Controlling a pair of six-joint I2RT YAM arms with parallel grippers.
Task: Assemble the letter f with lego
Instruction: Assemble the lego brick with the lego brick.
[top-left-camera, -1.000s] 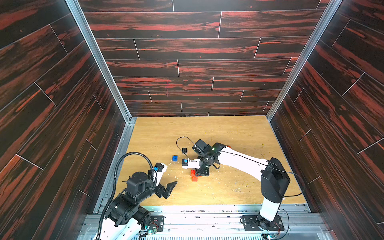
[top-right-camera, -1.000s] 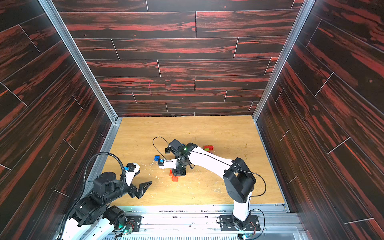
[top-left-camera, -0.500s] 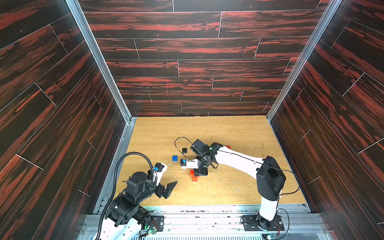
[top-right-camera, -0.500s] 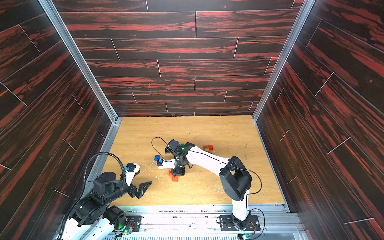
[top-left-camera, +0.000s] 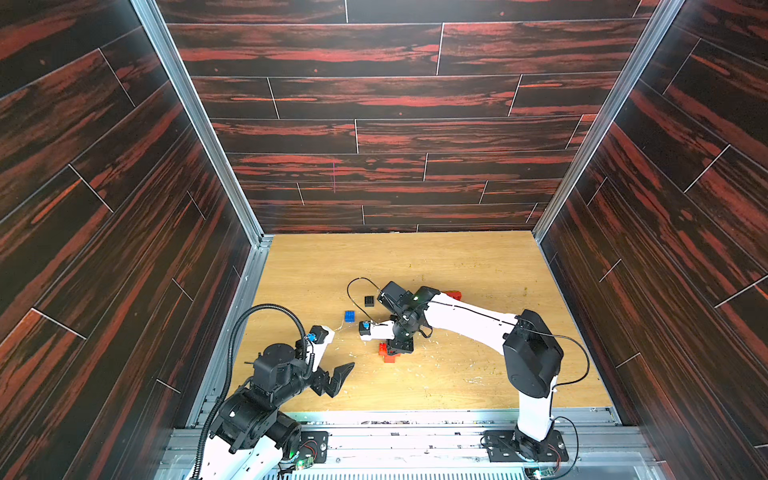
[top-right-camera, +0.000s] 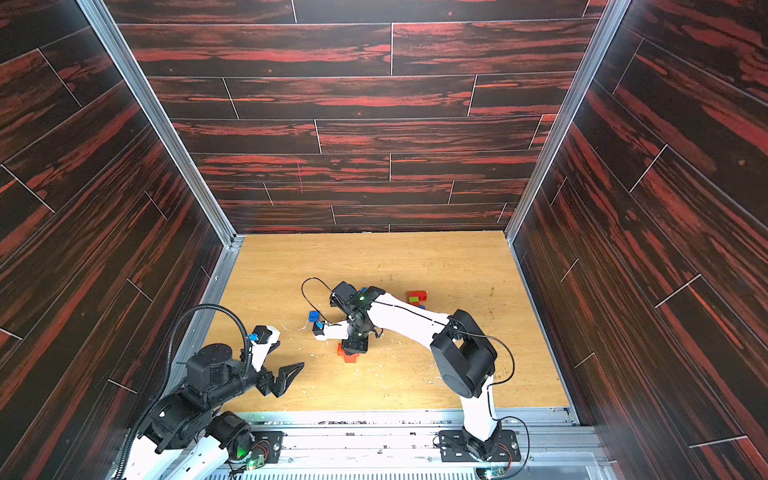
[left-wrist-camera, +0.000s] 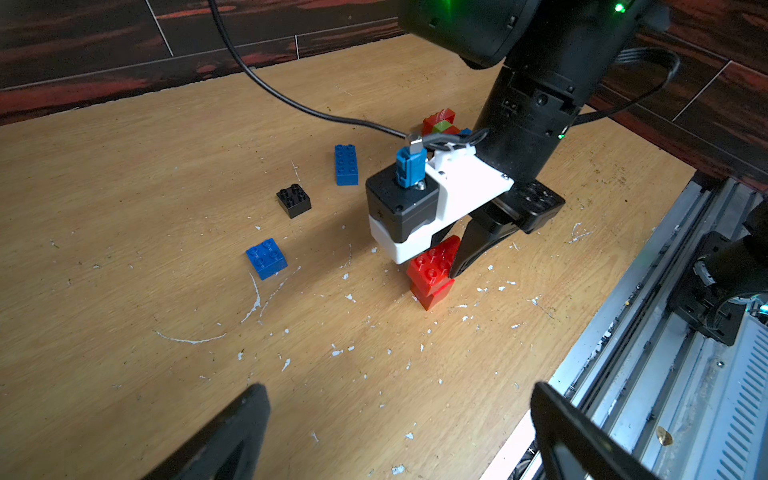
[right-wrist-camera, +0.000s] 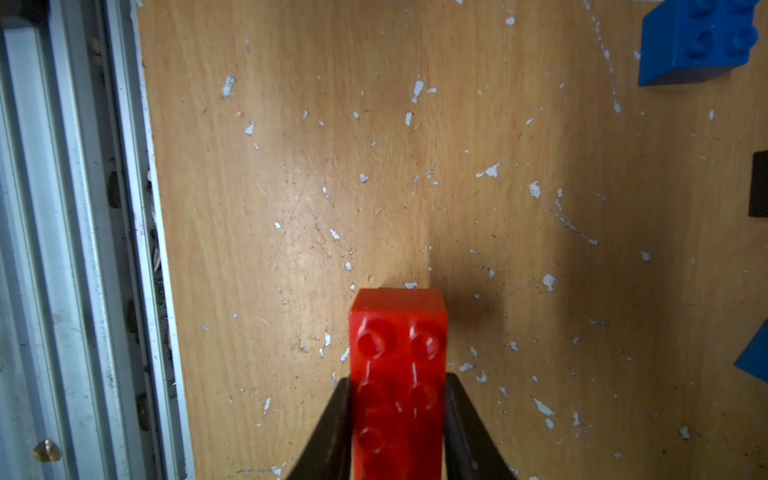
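Note:
My right gripper (right-wrist-camera: 398, 415) is shut on an oblong red lego brick (right-wrist-camera: 398, 365), one finger on each long side. In the left wrist view this red brick (left-wrist-camera: 434, 259) sits tilted on top of a second red brick (left-wrist-camera: 432, 293) that stands on the table. Both top views show the red stack (top-left-camera: 388, 355) (top-right-camera: 348, 355) under the right gripper (top-left-camera: 399, 347) (top-right-camera: 355, 347). My left gripper (top-left-camera: 336, 380) (top-right-camera: 286, 380) (left-wrist-camera: 399, 395) is open and empty, near the table's front left, apart from all the bricks.
Loose on the wooden table (top-left-camera: 457, 374) lie a blue square brick (left-wrist-camera: 266, 258) (top-left-camera: 350, 316) (right-wrist-camera: 698, 37), a black brick (left-wrist-camera: 294, 200) (top-left-camera: 369, 301) and a blue oblong brick (left-wrist-camera: 345, 164). A small red, green and blue pile (top-right-camera: 417, 298) (left-wrist-camera: 440, 122) sits behind the right arm. A metal rail (top-left-camera: 415, 415) runs along the front edge.
The right arm's elbow and wrist have swung slightly to the left while its gripper stays on the red brick. The left arm has not moved.

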